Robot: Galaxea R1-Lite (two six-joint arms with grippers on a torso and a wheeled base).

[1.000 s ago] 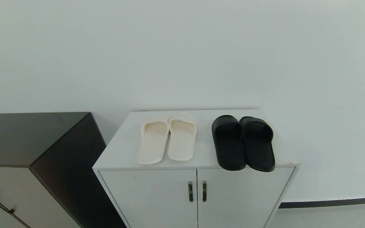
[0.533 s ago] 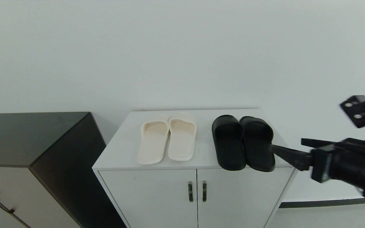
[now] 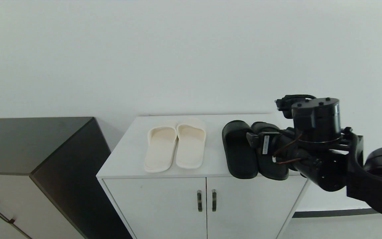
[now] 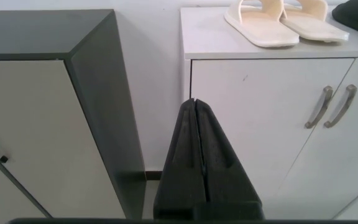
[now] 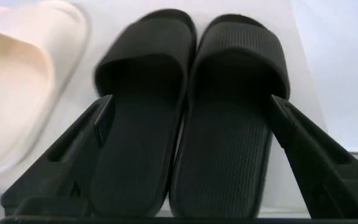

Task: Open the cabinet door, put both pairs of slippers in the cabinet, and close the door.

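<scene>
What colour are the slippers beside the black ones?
The cream slippers are a pale cream white, clearest in the head view.

Head cam high, facing the wall [image 3: 191, 49], white cabinet [image 3: 158, 209] lower centre of frame. Left wrist cam low, mid-range, facing its doors. Right wrist cam close over black slippers [image 5: 229, 124]. All three share cream slippers [image 3: 191, 146].

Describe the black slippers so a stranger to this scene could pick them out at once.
On the white two-door cabinet beside the dark cabinet, two pairs of slippers lie side by side on top. The black pair is at the right end, heels at the front edge; its only neighbour, the cream pair, lies to its left.
</scene>
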